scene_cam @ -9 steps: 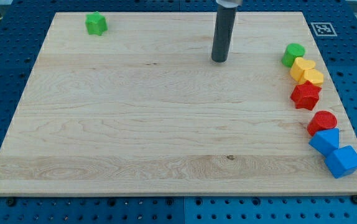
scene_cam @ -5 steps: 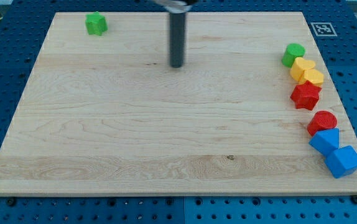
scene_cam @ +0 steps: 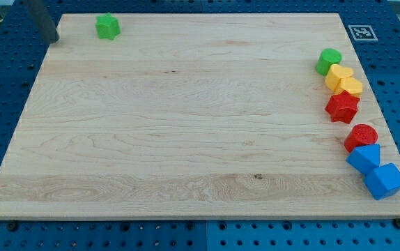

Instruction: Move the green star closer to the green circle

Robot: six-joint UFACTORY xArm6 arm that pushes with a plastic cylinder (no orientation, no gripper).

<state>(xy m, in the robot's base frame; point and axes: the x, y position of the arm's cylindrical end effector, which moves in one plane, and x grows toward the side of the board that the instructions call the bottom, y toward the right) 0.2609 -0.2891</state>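
The green star (scene_cam: 106, 26) sits near the top left corner of the wooden board (scene_cam: 186, 118). The green circle (scene_cam: 329, 61) sits at the right edge, far across the board from the star. My tip (scene_cam: 49, 40) is at the top left, just off the board's left edge, to the left of the green star and a short gap away from it. The rod is dark and blurred.
Down the right edge below the green circle stand two yellow blocks (scene_cam: 339, 74) (scene_cam: 351, 86), a red star (scene_cam: 342, 107), a red circle (scene_cam: 361, 136) and two blue blocks (scene_cam: 364, 158) (scene_cam: 385, 180). A marker tag (scene_cam: 359, 32) lies off the top right corner.
My tip has swept left from the top middle of the board to beyond the green star at the top left. No block has moved.
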